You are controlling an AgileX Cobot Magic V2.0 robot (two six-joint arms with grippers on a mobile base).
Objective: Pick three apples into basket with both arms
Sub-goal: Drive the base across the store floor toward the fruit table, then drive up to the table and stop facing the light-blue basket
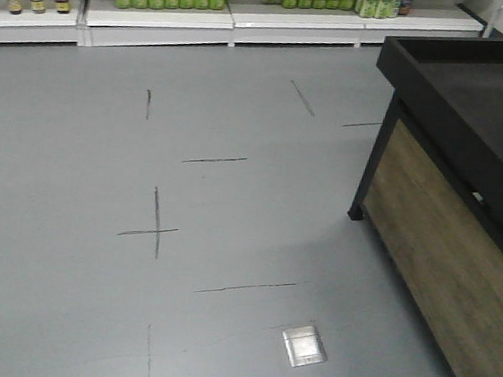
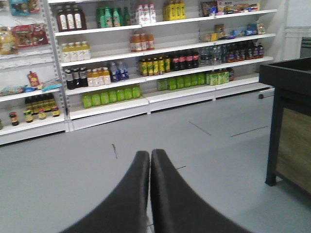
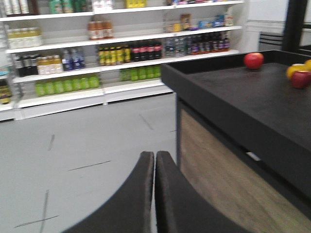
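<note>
Zero steps of the job look done. The biggest thing here is the grey floor (image 1: pixel 102 155), and the robot stands out on it, not at the fruit. Behind the floor are long white shelves (image 2: pixel 160 48) full of bottles. To the robot's right is a big black table (image 3: pixel 233 92) with a wood side.

The basket is not in any view, so I cannot tell where it is or what is in it.

The left gripper (image 2: pixel 150 154) has its two fingers pressed together with nothing between them. It points at the shelves. The right gripper (image 3: pixel 155 155) is pressed together and empty too. It points toward the table, well apart from the fruit.

On the far part of the table top sits one red apple (image 3: pixel 253 60) by itself. At the edge of the right wrist view is a second red fruit (image 3: pixel 301 79), likely an apple, just beside a yellow-orange fruit (image 3: pixel 294 69). A third apple does not show.

I think all the work is left: get close to the table, open the fingers, pick each apple, and put it in the basket.
</note>
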